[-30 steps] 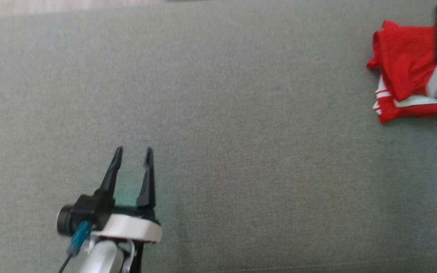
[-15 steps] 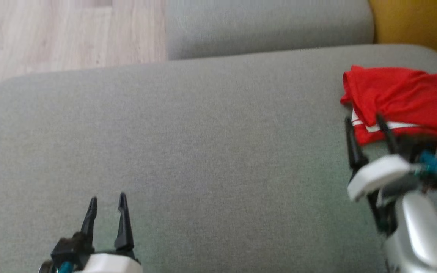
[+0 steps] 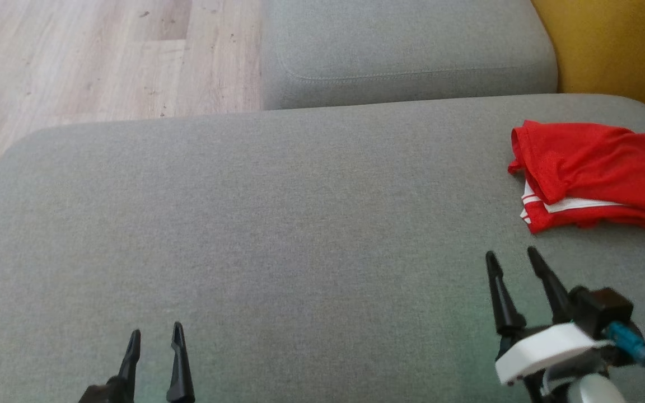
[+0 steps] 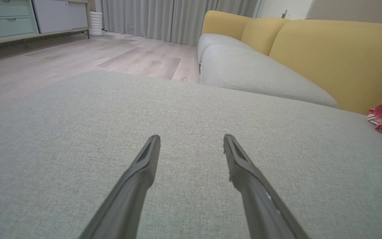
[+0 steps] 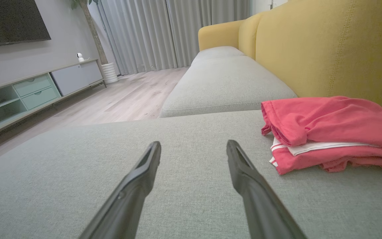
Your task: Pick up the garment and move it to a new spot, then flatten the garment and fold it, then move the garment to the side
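I see the red garment point(image 3: 594, 168) lying just ahead and to the right of my released right hand point(image 3: 512, 253), well apart from the released left hand point(image 3: 155, 329).

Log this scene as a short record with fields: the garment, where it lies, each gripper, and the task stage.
garment: red garment with white trim, folded in a bundle
place: right side of the grey seat cushion, beside the yellow backrest
left gripper: open, empty, over bare cushion
right gripper: open, empty, near the garment, not touching
task stage: garment looks folded and set aside
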